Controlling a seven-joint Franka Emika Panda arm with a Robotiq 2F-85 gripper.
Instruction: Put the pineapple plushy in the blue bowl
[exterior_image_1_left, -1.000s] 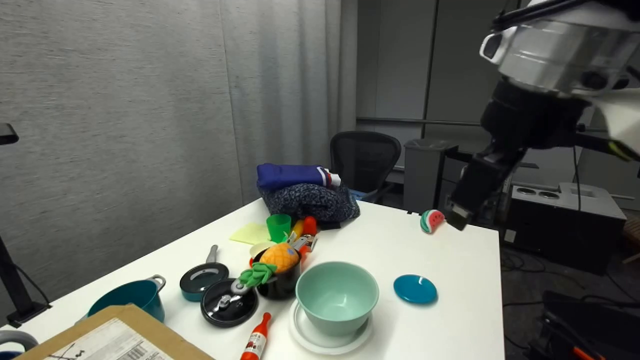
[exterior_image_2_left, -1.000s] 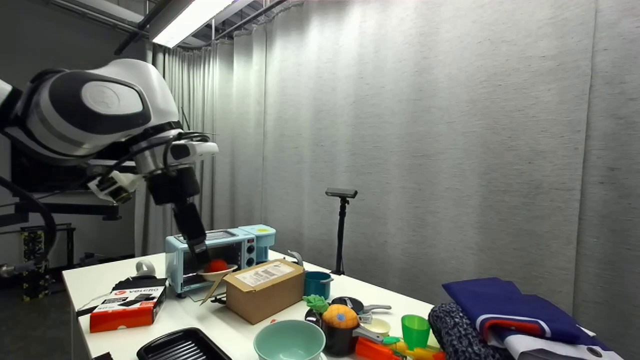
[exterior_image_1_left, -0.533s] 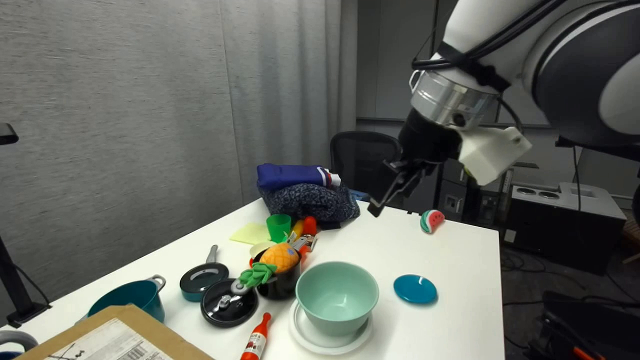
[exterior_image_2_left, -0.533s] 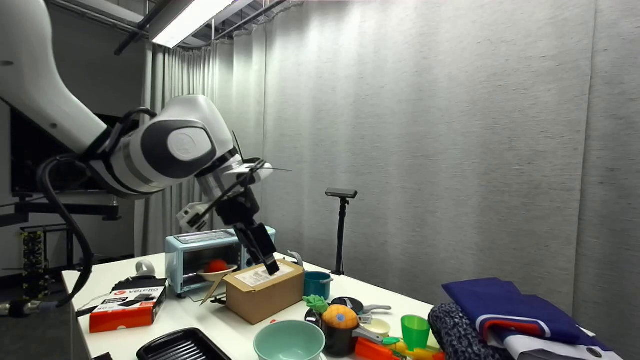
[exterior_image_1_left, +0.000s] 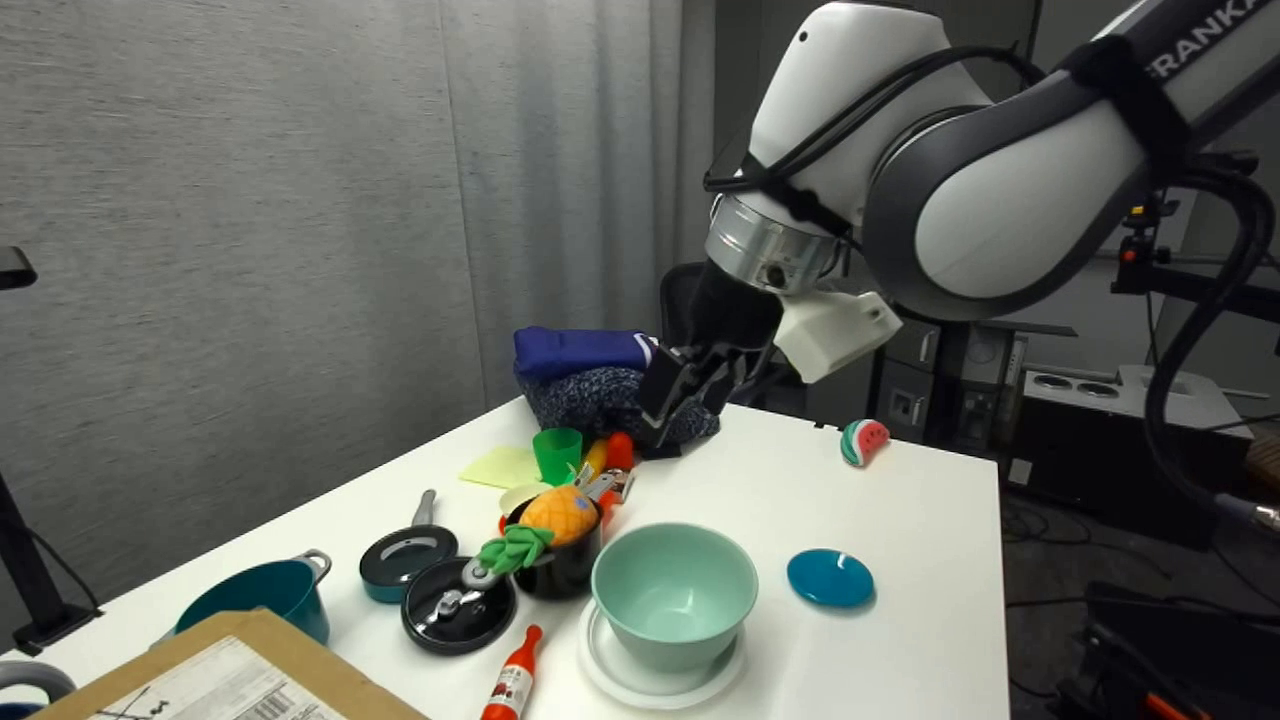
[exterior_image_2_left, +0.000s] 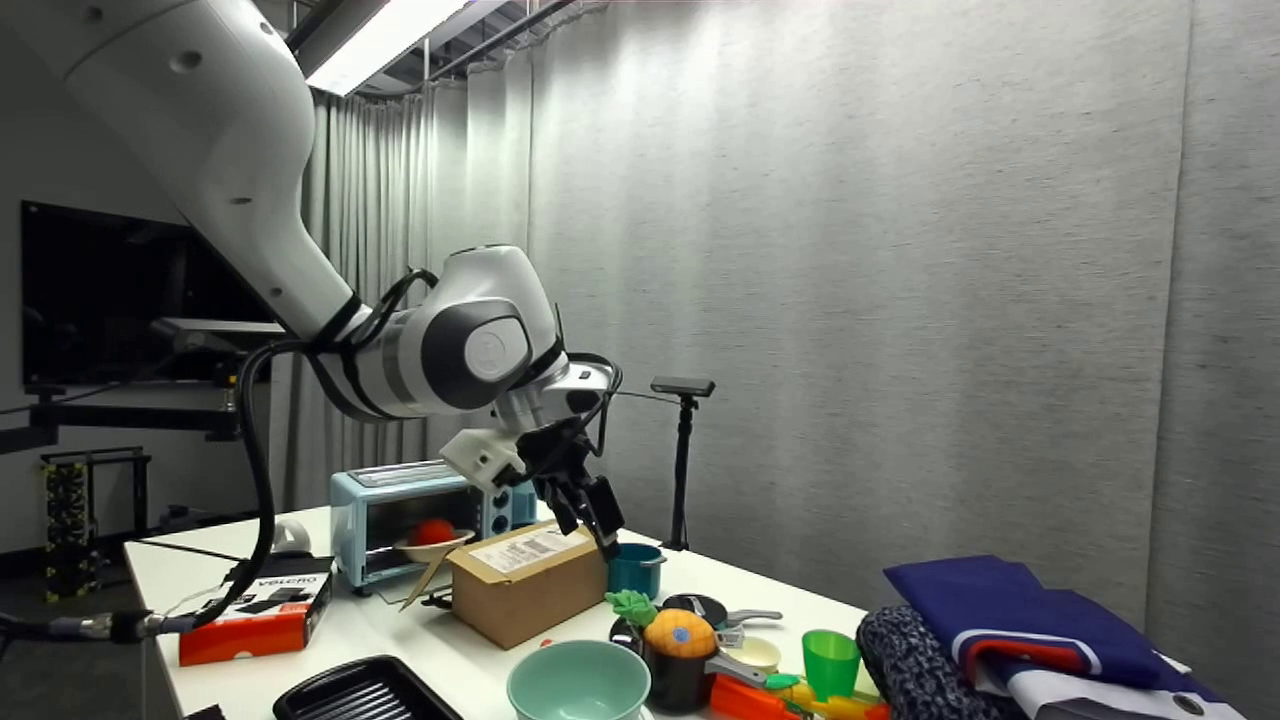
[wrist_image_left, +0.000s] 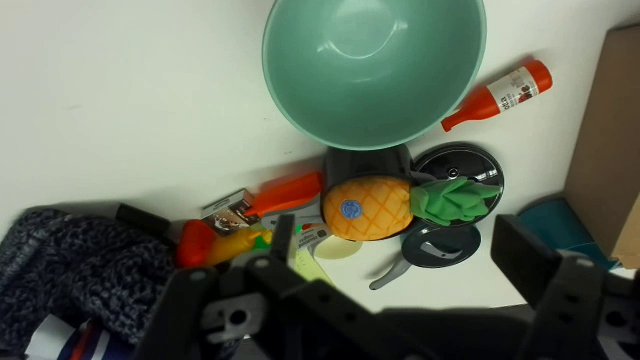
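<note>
The pineapple plushy, with an orange-yellow body and green leafy top, lies tilted in the mouth of a small black pot (exterior_image_1_left: 562, 578). The plushy shows in both exterior views (exterior_image_1_left: 560, 515) (exterior_image_2_left: 680, 634) and in the wrist view (wrist_image_left: 370, 207). Its leaves hang out over a black lid. The pale teal blue bowl (exterior_image_1_left: 675, 590) stands on a white plate right beside the pot; it also shows in the wrist view (wrist_image_left: 375, 100) and looks empty. My gripper (wrist_image_left: 397, 245) is open and empty, its fingers wide apart. In an exterior view the gripper (exterior_image_2_left: 590, 540) hangs high above the table, apart from the plushy.
A black lid (exterior_image_1_left: 458, 605), a small pan (exterior_image_1_left: 408, 560), a red bottle (exterior_image_1_left: 513, 675) and a cardboard box (exterior_image_2_left: 530, 590) lie around the pot. A green cup (exterior_image_1_left: 557, 455) and folded cloth (exterior_image_1_left: 620, 400) stand behind. A blue disc (exterior_image_1_left: 830, 577) lies beside the bowl.
The arm has swung over the table towards the pot and bowl, moving left in one exterior view and right in another. The plushy, the bowl and the other objects have not moved.
</note>
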